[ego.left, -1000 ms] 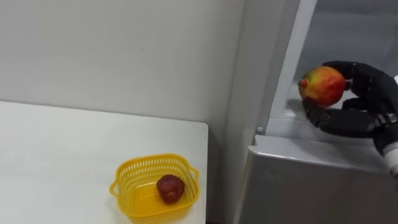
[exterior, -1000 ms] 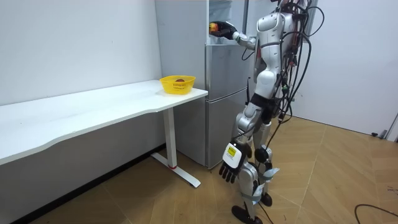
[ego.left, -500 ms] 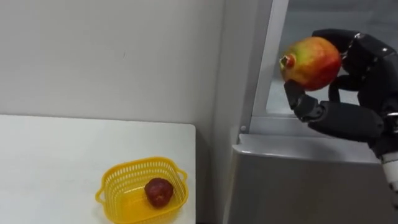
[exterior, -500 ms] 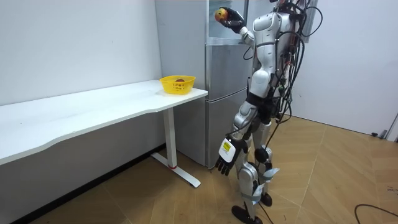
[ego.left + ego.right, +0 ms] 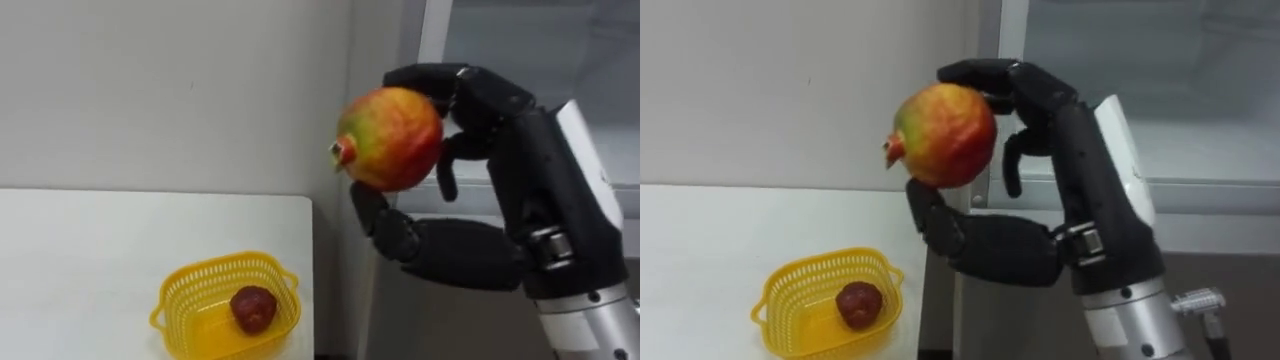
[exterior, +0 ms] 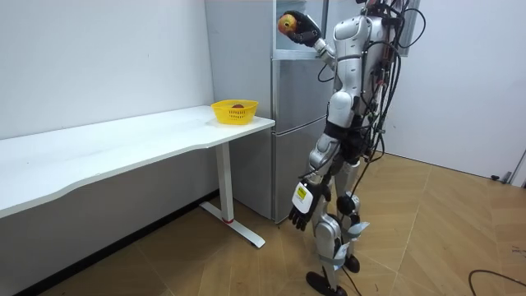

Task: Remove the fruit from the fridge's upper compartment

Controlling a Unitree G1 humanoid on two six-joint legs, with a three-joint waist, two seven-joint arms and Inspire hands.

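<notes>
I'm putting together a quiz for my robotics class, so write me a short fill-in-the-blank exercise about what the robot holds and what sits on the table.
1. The hand gripping the red-and-yellow fruit is the robot's ____ one.
2. The basket on the white table is coloured ____.
3. The small fruit inside the basket is dark ____.
4. The left hand hangs by the robot's side, holding ____.
Missing words: right; yellow; red; nothing.

Plain white wall (image 6: 99,57), long white table (image 6: 123,144), herringbone wood floor (image 6: 444,247)
</notes>
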